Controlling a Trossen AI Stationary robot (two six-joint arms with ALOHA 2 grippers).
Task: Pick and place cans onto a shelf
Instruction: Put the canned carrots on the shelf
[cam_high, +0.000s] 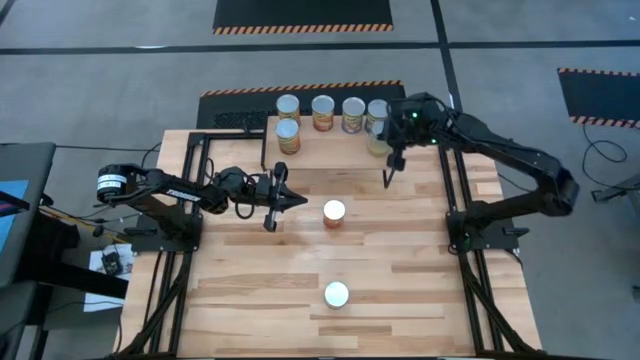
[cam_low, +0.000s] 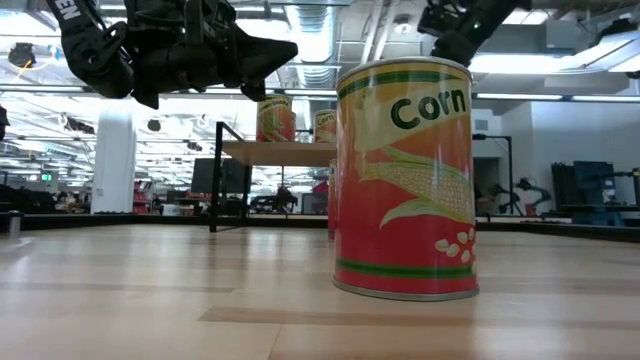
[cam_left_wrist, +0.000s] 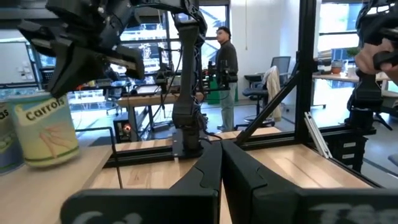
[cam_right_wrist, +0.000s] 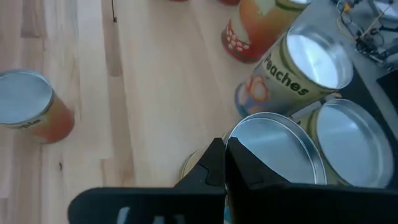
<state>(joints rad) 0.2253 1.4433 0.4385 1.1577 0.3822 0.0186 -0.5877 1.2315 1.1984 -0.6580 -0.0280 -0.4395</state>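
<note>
Several cans stand on the light-wood shelf (cam_high: 330, 150) at the table's far side, among them a Carrots can (cam_left_wrist: 46, 130) and a Peaches can (cam_right_wrist: 305, 68). Two more cans stand on the table: one in the middle (cam_high: 334, 214) and a Corn can (cam_low: 405, 180) nearer the front (cam_high: 337, 294). My left gripper (cam_high: 297, 199) is shut and empty, held level above the table left of the middle can. My right gripper (cam_right_wrist: 224, 158) is shut and empty, pointing down above the silver tops at the shelf's right end (cam_high: 388, 176).
Black frame posts (cam_high: 455, 190) stand on both sides of the slatted table (cam_high: 250, 300). The shelf's thin black legs (cam_low: 215, 190) show in the low view. A person (cam_left_wrist: 227, 56) stands in the room far beyond the table.
</note>
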